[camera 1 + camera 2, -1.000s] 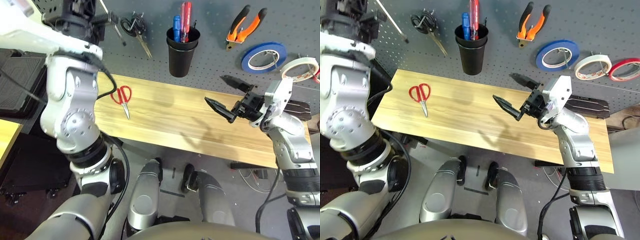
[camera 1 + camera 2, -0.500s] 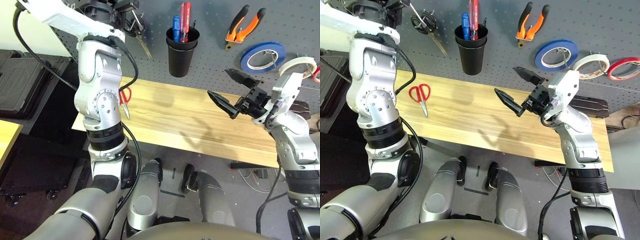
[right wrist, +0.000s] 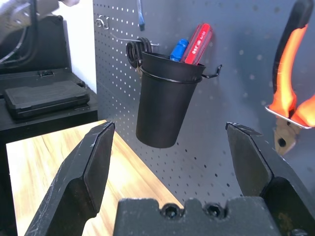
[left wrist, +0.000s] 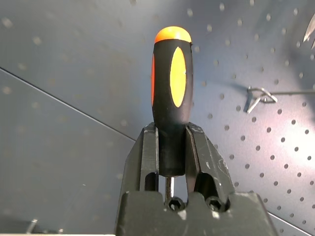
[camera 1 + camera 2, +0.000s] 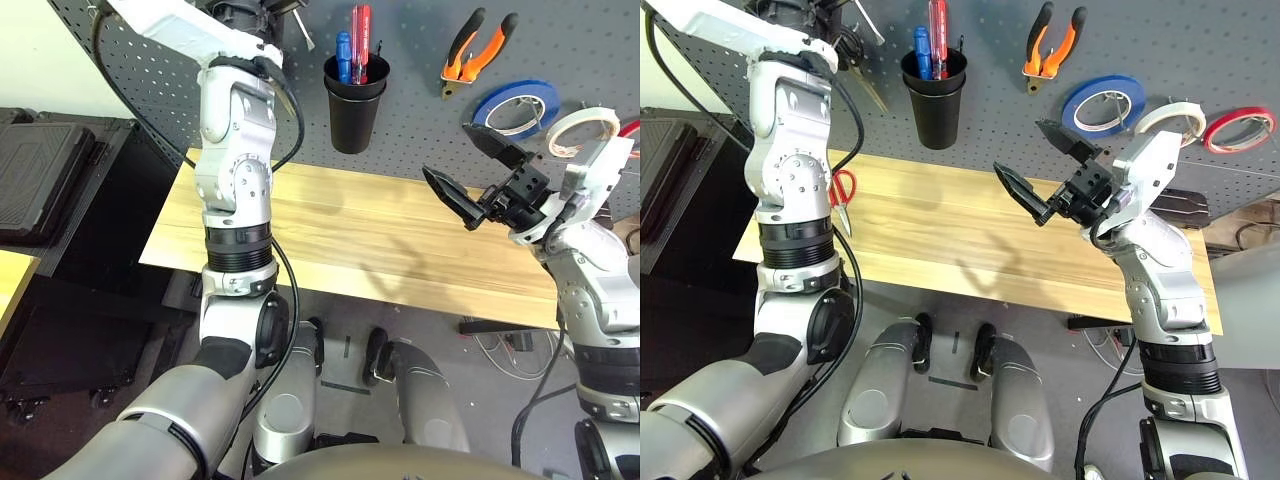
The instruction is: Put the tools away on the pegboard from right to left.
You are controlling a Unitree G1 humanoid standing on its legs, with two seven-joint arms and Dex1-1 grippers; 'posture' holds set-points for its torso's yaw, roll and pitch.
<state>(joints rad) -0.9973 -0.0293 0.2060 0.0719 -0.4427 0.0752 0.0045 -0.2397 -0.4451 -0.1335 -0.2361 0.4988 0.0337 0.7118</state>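
We've got the left gripper (image 4: 170,147) clamped on the screwdriver (image 4: 171,93) up at the pegboard (image 5: 420,120), right gripper (image 5: 470,175) spread wide, empty, over the table (image 5: 350,230).

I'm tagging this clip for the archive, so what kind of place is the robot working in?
Most likely a workshop or lab tool bench: a dark pegboard hung with pliers and tape rolls, above a wooden worktable.

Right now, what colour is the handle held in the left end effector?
Black with orange inlay and cap, on the thin screwdriver; clearest in the left wrist view.
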